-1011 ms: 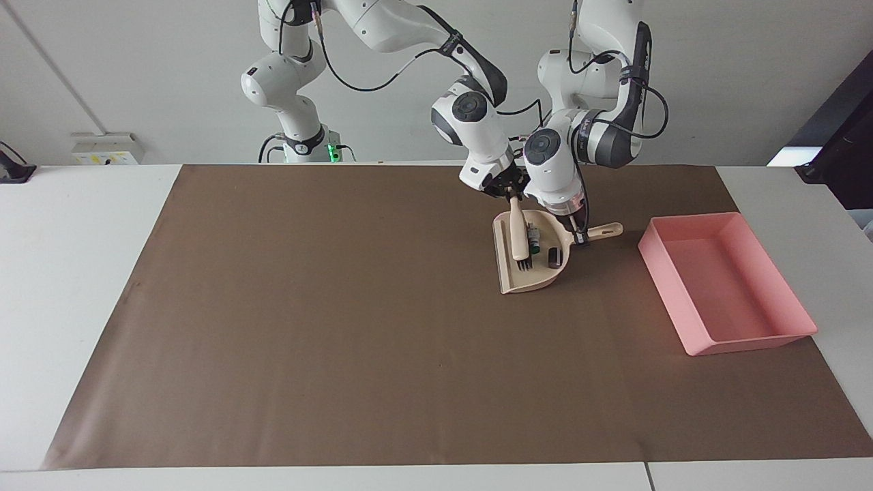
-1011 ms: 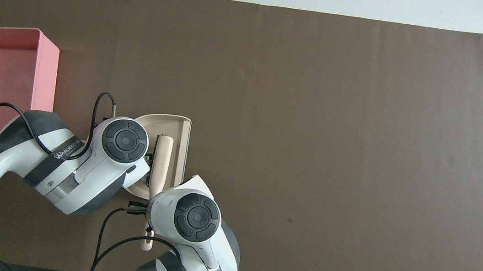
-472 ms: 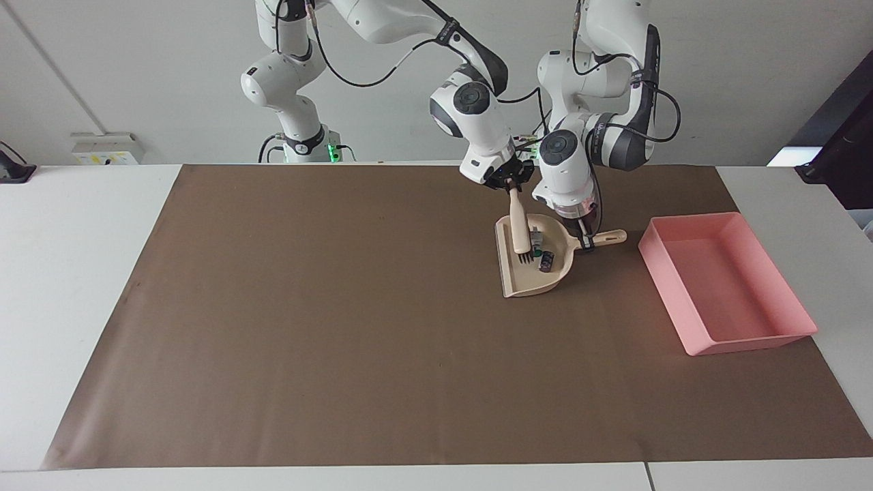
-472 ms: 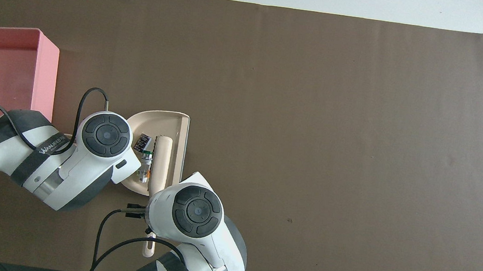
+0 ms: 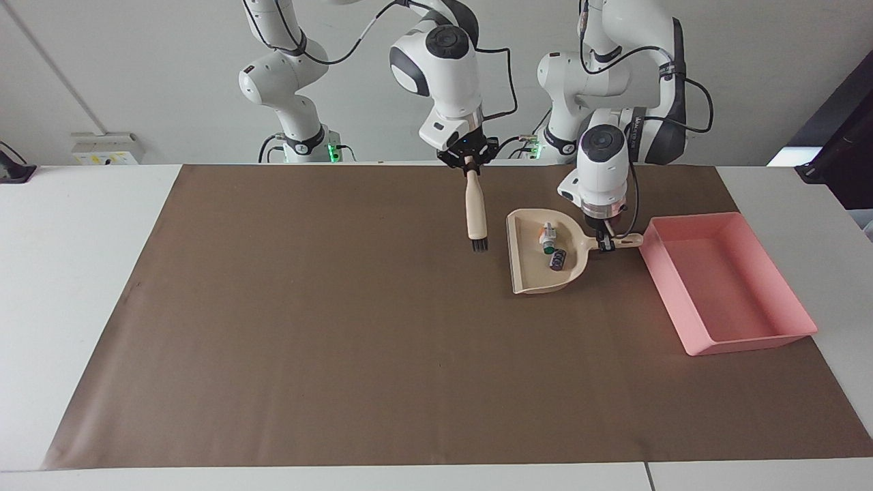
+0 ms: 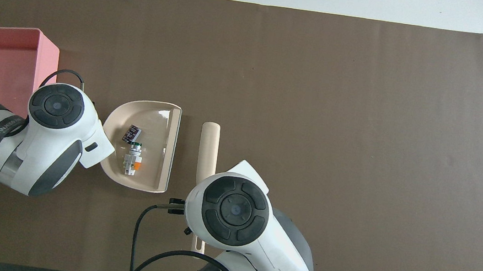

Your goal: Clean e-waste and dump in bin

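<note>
- We noted the left gripper [image 5: 604, 245] clamped on the handle of the beige dustpan [image 5: 528, 273], which stuck out toward the pink bin [image 5: 750, 341].
- The dustpan looked level and just clear of the brown mat [image 5: 341, 341], though we could not tell whether its open lip touched the mat.
- In the overhead view the left arm's wrist covered the handle, so only the pan's body [image 6: 158, 176] showed.
- Both pieces of e-waste lay inside the pan: the white-and-green component [image 5: 547, 234] nearer the robots, the dark stubby cylinder [image 5: 558, 258] just beside it, farther from them.
- From overhead we saw the same pair, the component [image 6: 132, 161] with an orange patch on one side and the cylinder [image 6: 131, 133] tilted.
- The bin sat on the mat at the left arm's end of the table, close beside the tip of the dustpan handle; we saw nothing in the part of it that showed.
- The right gripper [image 5: 468, 168] was closed on the handle of a small beige hand brush [image 5: 475, 215], raised over bare mat beside the dustpan, toward the right arm's end.
- The brush was held roughly level, dark bristles down and clear of the mat.
- From overhead the brush's pale head [image 6: 208, 150] showed past the right arm's wrist, and the handle's end on the other side.
</note>
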Motion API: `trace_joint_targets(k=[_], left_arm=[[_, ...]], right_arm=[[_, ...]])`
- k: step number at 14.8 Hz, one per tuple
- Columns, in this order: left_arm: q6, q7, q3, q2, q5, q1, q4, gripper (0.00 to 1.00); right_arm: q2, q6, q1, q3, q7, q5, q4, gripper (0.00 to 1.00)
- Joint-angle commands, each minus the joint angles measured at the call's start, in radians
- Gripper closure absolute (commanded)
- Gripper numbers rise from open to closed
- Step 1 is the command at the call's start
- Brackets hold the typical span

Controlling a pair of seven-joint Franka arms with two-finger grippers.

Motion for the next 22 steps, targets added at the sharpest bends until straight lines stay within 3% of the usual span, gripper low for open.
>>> trace_joint_targets(k=[1, 5, 8, 10, 14, 17, 19, 22], left_arm=[[-0.105, 0.098, 0.001, -0.023, -0.048, 0.064, 0.106, 1.0], [-0.148, 0.214, 0.004, -0.023, -0.048, 0.19, 0.216, 1.0], [-0.137, 0.293, 0.004, -0.001, -0.048, 0.303, 0.282, 1.0], [-0.127, 0.333, 0.004, 0.023, -0.048, 0.38, 0.313, 1.0], [-0.056, 0.509, 0.012, 0.113, -0.039, 0.548, 0.402, 1.0], [0.03, 0.603, 0.018, 0.193, -0.018, 0.626, 0.459, 1.0], [0.066, 0.575, 0.024, 0.207, 0.153, 0.624, 0.476, 1.0], [0.078, 0.369, 0.026, 0.2, 0.315, 0.6, 0.433, 1.0]], right_arm=[[-0.119, -0.138, -0.169, 0.011, -0.087, -0.059, -0.018, 1.0], [-0.159, -0.247, -0.413, 0.01, -0.316, -0.148, -0.021, 1.0], [-0.164, -0.249, -0.633, 0.01, -0.556, -0.153, -0.064, 1.0], [-0.153, -0.231, -0.716, 0.01, -0.669, -0.177, -0.111, 1.0], [-0.081, -0.149, -0.812, 0.01, -0.801, -0.206, -0.168, 1.0], [-0.067, -0.005, -0.862, 0.01, -0.816, -0.217, -0.264, 1.0], [-0.068, 0.053, -0.885, 0.011, -0.818, -0.217, -0.311, 1.0], [-0.062, 0.121, -0.897, 0.011, -0.823, -0.217, -0.35, 1.0]])
